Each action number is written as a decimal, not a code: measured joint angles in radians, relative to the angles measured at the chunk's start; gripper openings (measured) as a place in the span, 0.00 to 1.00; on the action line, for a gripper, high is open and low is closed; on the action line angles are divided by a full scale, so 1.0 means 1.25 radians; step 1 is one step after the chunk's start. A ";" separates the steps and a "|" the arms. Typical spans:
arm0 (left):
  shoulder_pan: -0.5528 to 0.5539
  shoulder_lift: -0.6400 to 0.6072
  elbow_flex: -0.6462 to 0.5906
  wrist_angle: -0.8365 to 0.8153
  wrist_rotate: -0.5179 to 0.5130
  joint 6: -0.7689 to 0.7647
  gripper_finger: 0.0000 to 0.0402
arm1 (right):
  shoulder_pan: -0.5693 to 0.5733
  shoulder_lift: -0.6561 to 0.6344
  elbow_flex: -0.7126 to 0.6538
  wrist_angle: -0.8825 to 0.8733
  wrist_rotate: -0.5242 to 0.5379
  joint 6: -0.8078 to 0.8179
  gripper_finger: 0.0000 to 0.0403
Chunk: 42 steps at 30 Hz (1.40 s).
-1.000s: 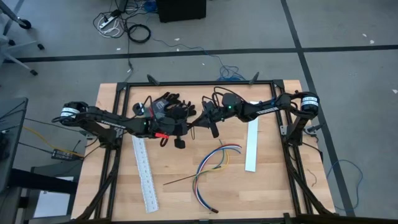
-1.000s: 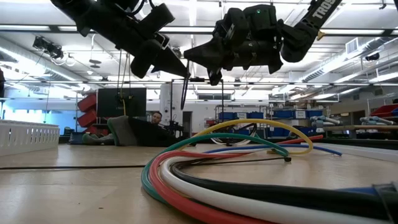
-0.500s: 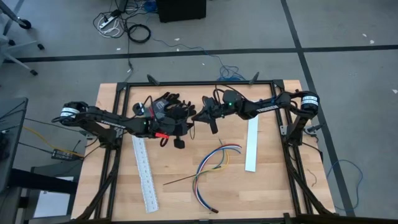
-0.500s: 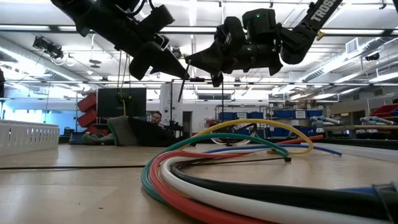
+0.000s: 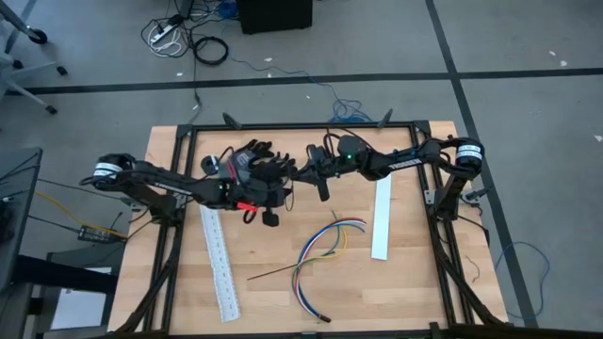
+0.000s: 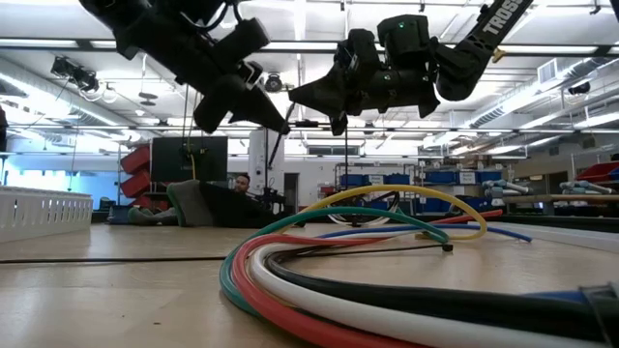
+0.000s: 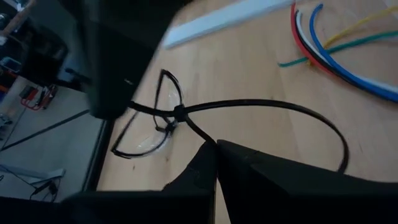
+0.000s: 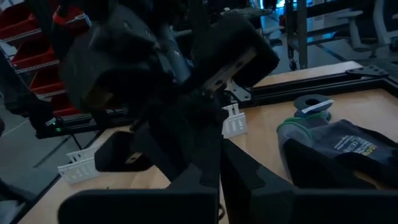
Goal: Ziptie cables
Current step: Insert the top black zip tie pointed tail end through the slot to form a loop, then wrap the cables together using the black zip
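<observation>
High view: my left gripper (image 5: 283,185) and right gripper (image 5: 303,175) meet nearly tip to tip at the far side, cables (image 5: 325,247) loose nearer; left wrist: clenched on the black ziptie (image 7: 249,109), could slip mid-handover; right wrist: clenched too

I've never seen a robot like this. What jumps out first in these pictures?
Two dark arms meet nose to nose above the far middle of the table, the left gripper and right gripper both shut, with a thin black zip tie looped between them. Below them, toward the near edge, the cables lie loose in a colourful curve on the wood. A long white strip lies on the left, another on the right.
</observation>
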 joint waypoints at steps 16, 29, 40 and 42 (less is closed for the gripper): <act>-0.004 0.031 0.000 0.045 -0.026 0.042 0.00 | -0.001 0.000 0.000 -0.006 -0.071 0.044 0.09; -0.005 -0.041 0.002 -0.033 -0.062 0.037 0.00 | -0.028 -0.056 0.001 -0.072 -0.096 -0.030 0.60; -0.027 -0.225 -0.034 -0.124 -0.094 0.015 0.00 | 0.092 -0.223 0.001 -0.481 -0.064 -0.260 0.60; -0.031 -0.247 -0.044 -0.118 -0.094 0.015 0.00 | 0.153 -0.212 0.001 -0.488 -0.060 -0.295 0.59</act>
